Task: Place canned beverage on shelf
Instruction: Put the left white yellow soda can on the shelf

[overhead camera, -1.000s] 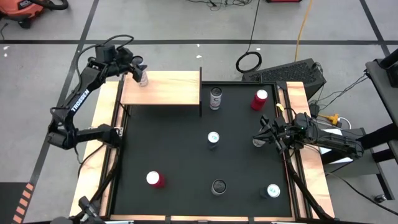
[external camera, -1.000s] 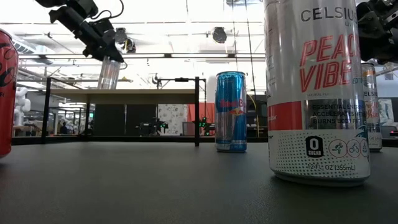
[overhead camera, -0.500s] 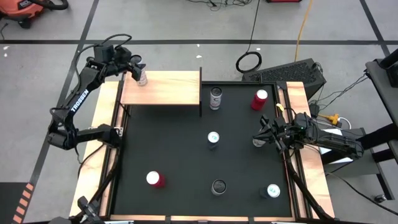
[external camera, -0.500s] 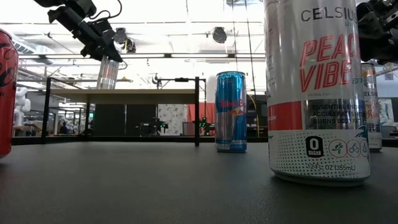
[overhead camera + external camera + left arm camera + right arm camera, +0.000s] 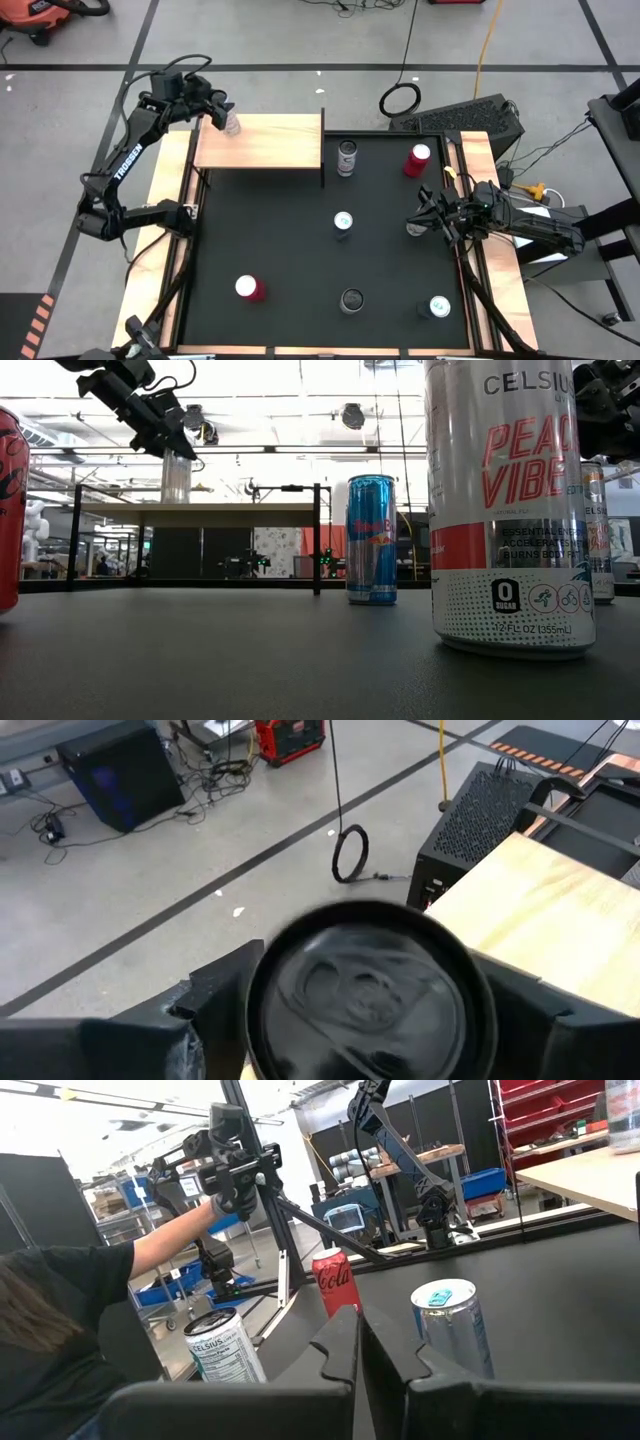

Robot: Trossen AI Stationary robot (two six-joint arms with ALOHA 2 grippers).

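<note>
my left gripper [image 5: 222,115] is at the far left corner of the shelf [image 5: 270,145], with a silver can [image 5: 231,123] between its fingers. in the low view the can [image 5: 175,478] stands upright with its base on the pale board, and my gripper sits over its top. from my left wrist i see the can's lid [image 5: 365,990] filling the space between my two dark fingers [image 5: 215,1005]; i cannot tell whether they press on it or have let go.

my right gripper [image 5: 413,218] waits with its fingers closed, empty, at the right edge of the black surface [image 5: 290,250]. other cans stand on the surface: a blue one [image 5: 371,539] near the shelf's post, a red one [image 5: 417,158], a white celsius one [image 5: 505,510].
</note>
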